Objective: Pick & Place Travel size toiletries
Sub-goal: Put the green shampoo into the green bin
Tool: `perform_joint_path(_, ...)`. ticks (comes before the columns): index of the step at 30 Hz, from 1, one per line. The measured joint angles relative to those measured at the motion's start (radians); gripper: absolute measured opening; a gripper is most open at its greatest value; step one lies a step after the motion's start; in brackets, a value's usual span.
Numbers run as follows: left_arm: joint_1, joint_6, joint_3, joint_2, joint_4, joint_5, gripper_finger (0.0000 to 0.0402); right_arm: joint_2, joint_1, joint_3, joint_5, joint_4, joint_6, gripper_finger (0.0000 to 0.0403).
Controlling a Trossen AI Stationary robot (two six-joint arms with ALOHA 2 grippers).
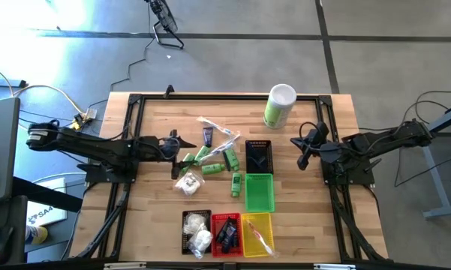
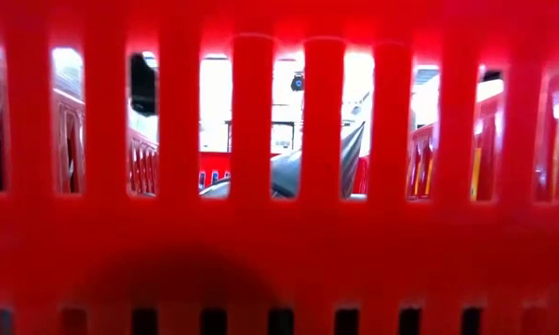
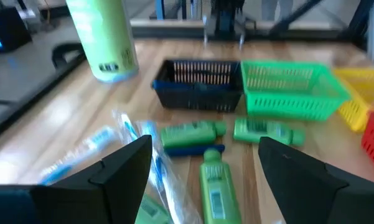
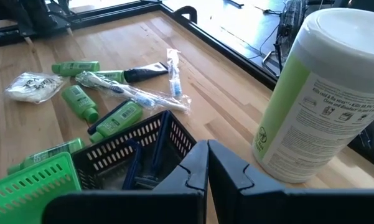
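Observation:
The travel size toiletries lie loose mid-table: green bottles (image 1: 206,154), a dark tube (image 1: 208,136), clear-wrapped sticks (image 1: 219,132) and a white pouch (image 1: 186,182). My left gripper (image 1: 179,151) hovers open at the pile's left edge. In the left wrist view its fingers (image 3: 202,180) frame a green bottle (image 3: 213,186) lying flat, without touching it. Two more bottles (image 3: 190,132) (image 3: 267,130) lie beyond. My right gripper (image 1: 304,152) waits shut at the right, beside the black basket (image 4: 137,155); its shut fingers (image 4: 206,169) hold nothing.
A tall green-and-white canister (image 1: 279,105) stands at the far side. A black basket (image 1: 258,155) and a green one (image 1: 259,192) sit right of the pile. Black (image 1: 196,231), red (image 1: 225,234) and yellow (image 1: 257,234) baskets line the near edge. The red basket's wall (image 2: 279,233) fills the low view.

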Motion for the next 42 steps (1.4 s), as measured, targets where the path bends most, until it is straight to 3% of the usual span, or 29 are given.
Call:
perform_joint_path(8,0.000,0.002,0.000,0.207,0.198,0.004,0.0290,0.023,0.000,0.000,0.000,0.002,0.002,0.0002)
perform_joint_path(15,0.000,-0.002,0.000,0.315,0.310,0.028,0.0290,0.050,0.000,0.000,0.001,0.003,0.003,0.0002)
perform_joint_path(25,0.000,-0.001,0.145,0.397,0.145,0.030,0.0290,0.083,0.000,0.000,0.001,0.006,0.003,0.0002)
perform_joint_path(30,0.000,0.044,0.220,0.426,-0.027,0.110,0.0290,0.083,0.000,0.000,0.001,0.006,0.003,0.0002)
perform_joint_path(42,0.000,-0.053,0.244,0.506,-0.068,0.152,0.0290,0.082,0.000,0.000,0.001,0.007,0.003,0.0002)
